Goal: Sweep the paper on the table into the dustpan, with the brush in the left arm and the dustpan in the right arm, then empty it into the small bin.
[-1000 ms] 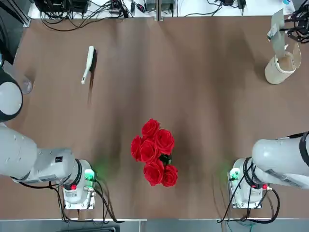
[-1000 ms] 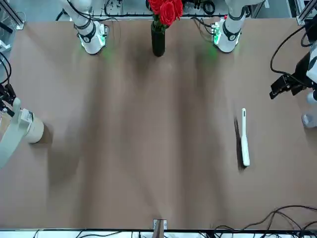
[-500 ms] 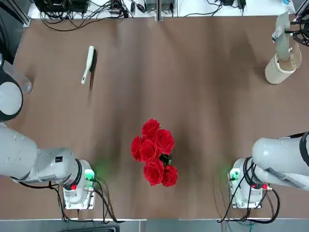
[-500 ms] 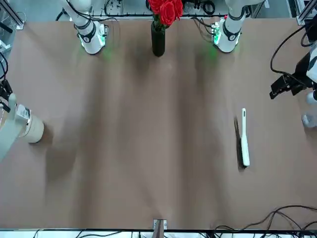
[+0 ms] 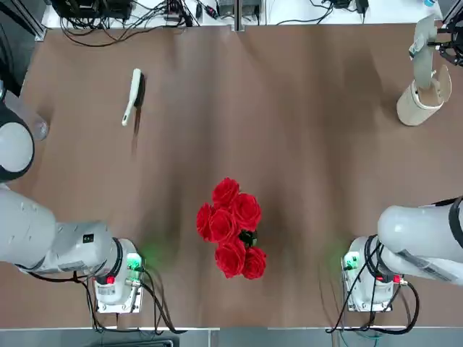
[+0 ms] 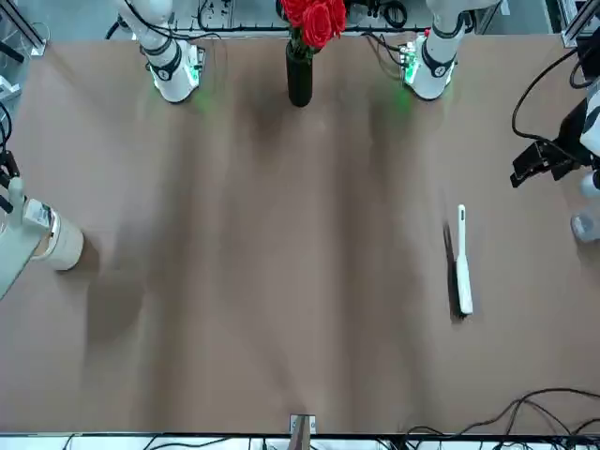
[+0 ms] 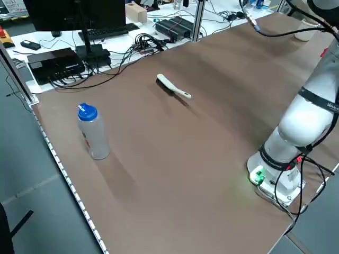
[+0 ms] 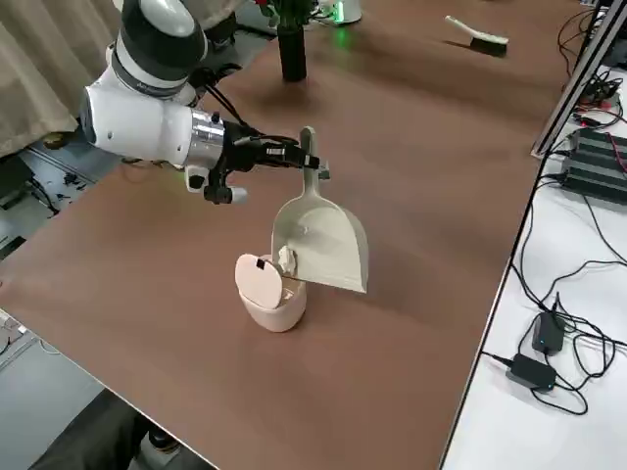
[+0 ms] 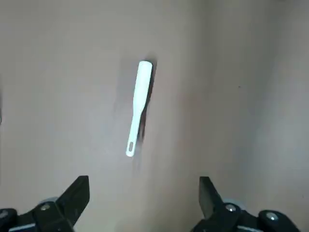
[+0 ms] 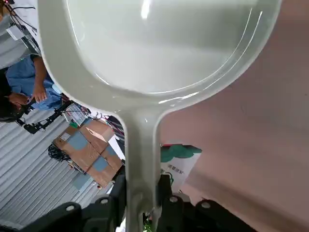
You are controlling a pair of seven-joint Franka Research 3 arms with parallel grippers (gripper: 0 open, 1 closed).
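**A:** Quick check, what's your right gripper (image 8: 306, 157) doing?

**B:** You've got it pinched on the short straight handle of the pale grey-beige plastic dustpan (image 8: 323, 240). The pan hangs below the claw, tipped steeply with its wide mouth down, over the small beige cylindrical plastic bin (image 8: 266, 292) at the table's far right corner. In the right side view the pan's lower edge sits right at the bin's swing lid, which is tilted open.

**A:** And the paper?

**B:** You can see a tiny crumpled white paper ball (image 8: 286, 259) at the pan's lip, just at the bin opening, straight under the claw. Can't tell if it's touching the lid.

**A:** Left side?

**B:** Your left gripper (image 9: 144, 200) hangs with fingers spread wide, nothing between them. The slim hand brush with the long pale cream handle and dark bristles (image 9: 137, 105) lies flat on the large brown matte tabletop (image 5: 304, 144), below and ahead of that claw, apart from it.

**A:** Anything else?

**B:** A bunch of red roses (image 5: 231, 228) in a dark vase stands between your two arm bases, well apart from both claws. A clear bottle with a blue cap (image 7: 92, 132) stands near the left table edge.
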